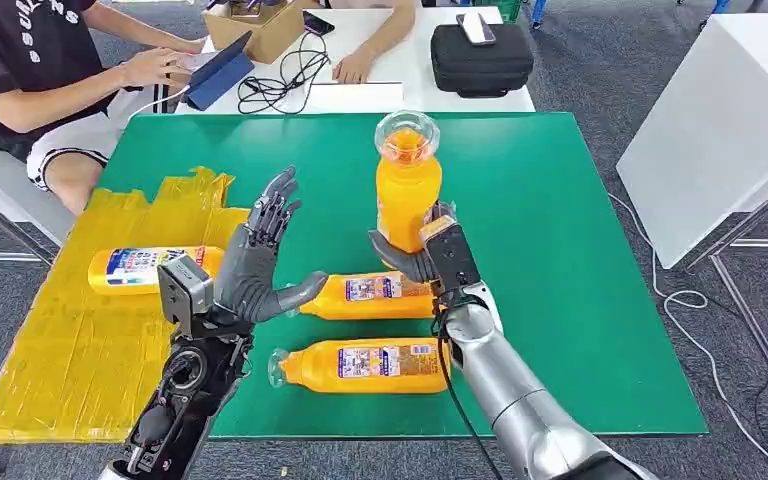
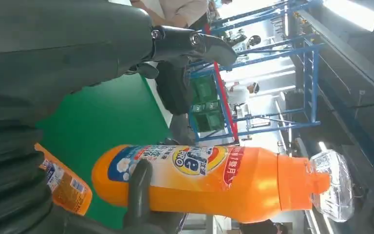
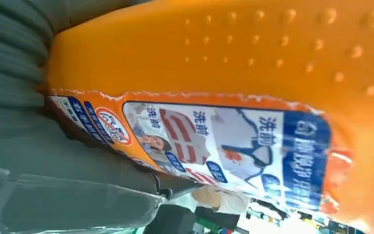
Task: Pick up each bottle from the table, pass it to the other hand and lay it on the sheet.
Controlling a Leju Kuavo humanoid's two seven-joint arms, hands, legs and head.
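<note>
An orange plastic bottle (image 3: 253, 58) with rows of raised dots is seen across the upper and right of the frame, its blue and white printed label (image 3: 224, 146) near the centre. It is gripped by the grey ribbed right robot hand (image 3: 53, 165) at the left.

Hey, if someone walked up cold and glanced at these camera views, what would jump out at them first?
The upright orange bottle, gripped by the right robot hand above the green table, with the left robot hand open beside it. Next, the yellow sheet at the table's left with one bottle on it, and two more bottles lying on the green.
</note>
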